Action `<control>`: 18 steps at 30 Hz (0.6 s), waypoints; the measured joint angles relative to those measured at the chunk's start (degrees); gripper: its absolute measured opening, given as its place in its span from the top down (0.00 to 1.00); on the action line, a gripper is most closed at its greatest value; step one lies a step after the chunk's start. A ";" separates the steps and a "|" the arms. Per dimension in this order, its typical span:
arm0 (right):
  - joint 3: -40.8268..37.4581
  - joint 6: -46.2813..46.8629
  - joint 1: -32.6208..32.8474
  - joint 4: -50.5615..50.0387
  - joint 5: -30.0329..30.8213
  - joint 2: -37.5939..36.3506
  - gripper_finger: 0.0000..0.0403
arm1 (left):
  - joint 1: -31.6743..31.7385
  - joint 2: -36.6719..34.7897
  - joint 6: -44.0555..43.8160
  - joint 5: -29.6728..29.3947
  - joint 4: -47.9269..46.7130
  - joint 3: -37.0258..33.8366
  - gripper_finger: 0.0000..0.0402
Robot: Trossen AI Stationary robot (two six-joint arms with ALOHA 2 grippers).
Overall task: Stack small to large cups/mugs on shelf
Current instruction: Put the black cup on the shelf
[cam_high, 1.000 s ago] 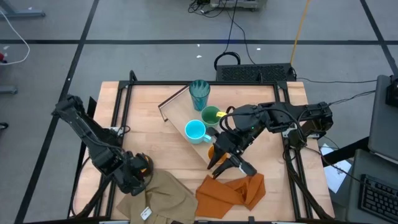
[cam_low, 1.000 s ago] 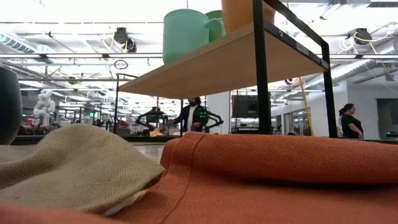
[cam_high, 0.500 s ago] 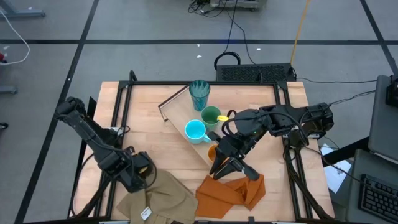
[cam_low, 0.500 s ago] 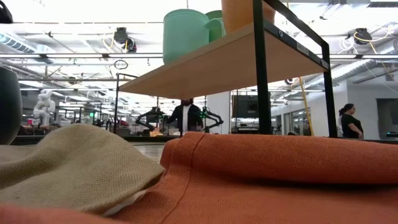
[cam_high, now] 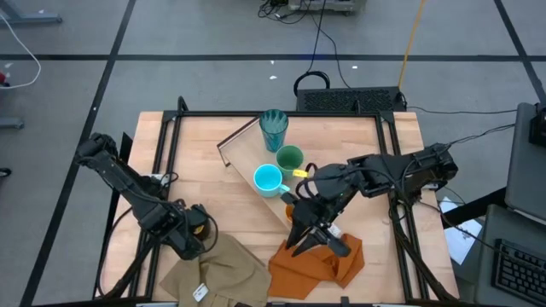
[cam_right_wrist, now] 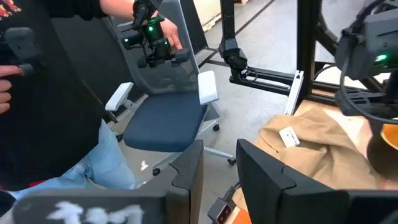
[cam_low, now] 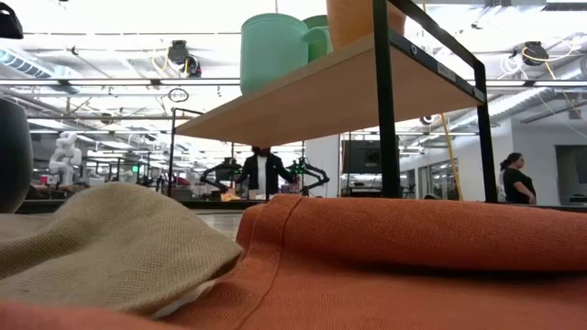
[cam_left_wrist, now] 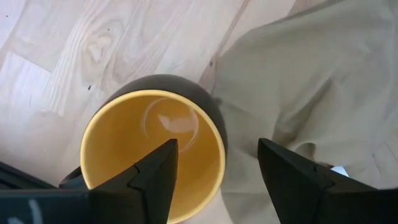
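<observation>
The shelf (cam_high: 247,166) runs slantwise across the table's middle. Along it stand a ribbed teal cup (cam_high: 273,128), a green cup (cam_high: 290,158) and a light-blue mug (cam_high: 269,179). An orange cup (cam_low: 362,18) is at its near end, mostly hidden under my right arm in the high view. A dark mug with a yellow inside (cam_left_wrist: 155,143) stands on the table at the near left, beside the tan cloth. My left gripper (cam_left_wrist: 216,144) points down over it, open, one finger above the inside and one outside the wall. My right gripper (cam_high: 299,244) hangs above the orange cloth, open by a narrow gap (cam_right_wrist: 219,155), with nothing between its fingers.
A tan cloth (cam_high: 213,269) and an orange cloth (cam_high: 324,264) lie at the near edge. A black frame (cam_high: 162,153) runs around the table. Beyond the near-left edge a person stands by a blue office chair (cam_right_wrist: 165,121). Bare wood lies between the shelf and the left arm.
My right gripper has drawn away from the shelf's near end toward the table's near edge, now over the orange cloth. My left gripper has tipped more steeply down over the dark mug, which has stayed in place.
</observation>
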 joint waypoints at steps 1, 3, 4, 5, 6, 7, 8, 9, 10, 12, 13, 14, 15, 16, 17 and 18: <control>-0.21 0.01 0.30 0.48 0.00 0.04 0.79 | 0.04 0.00 0.00 0.01 -0.02 0.00 0.44; -0.24 -0.01 0.75 1.68 0.00 0.07 0.79 | 0.07 0.00 -0.07 0.01 -0.01 0.02 0.44; -0.22 0.00 0.89 2.36 -0.02 0.00 0.79 | 0.08 0.00 -0.24 0.01 0.00 0.00 0.44; -0.20 0.01 0.99 2.74 -0.04 -0.08 0.79 | 0.11 0.00 -0.45 0.01 -0.02 0.00 0.44; -0.20 0.19 1.06 3.03 -0.06 -0.10 0.79 | 0.11 0.00 -0.81 0.01 0.27 -0.18 0.44; -0.20 0.29 1.11 3.43 -0.08 -0.10 0.79 | 0.11 0.00 -1.09 0.22 0.63 -0.66 0.44; -0.20 0.39 1.27 3.67 -0.03 -0.26 0.79 | 0.11 0.00 -1.41 1.06 0.79 -1.29 0.44; -0.22 0.39 1.55 3.62 -0.01 -0.49 0.79 | 0.11 0.00 -1.88 2.04 1.05 -2.09 0.44; -0.22 0.43 1.65 4.05 0.00 -0.67 0.79 | 0.11 0.00 -2.42 2.88 1.84 -3.08 0.44; -0.22 0.41 1.76 5.25 0.00 -1.55 0.79 | 0.11 0.01 -4.01 4.74 3.97 -4.97 0.44; -0.22 0.43 2.06 5.09 -0.02 -1.95 0.79 | 0.11 0.04 -4.69 5.17 4.41 -5.61 0.44; -0.20 0.53 2.15 5.28 0.04 -2.29 0.79 | 0.11 0.02 -5.06 5.37 4.72 -6.09 0.44; -0.14 0.58 2.25 5.43 0.30 -2.65 0.79 | 0.11 0.02 -5.48 5.41 5.24 -6.41 0.44; -0.13 0.51 2.40 5.30 0.92 -2.99 0.79 | 0.11 0.02 -5.51 5.27 5.68 -6.65 0.44; -0.13 0.41 2.60 5.27 1.53 -3.20 0.79 | 0.11 0.02 -5.65 4.90 5.79 -6.83 0.44; -0.13 0.31 2.73 5.38 1.63 -3.47 0.79 | 0.11 0.00 -5.63 4.60 5.94 -7.09 0.44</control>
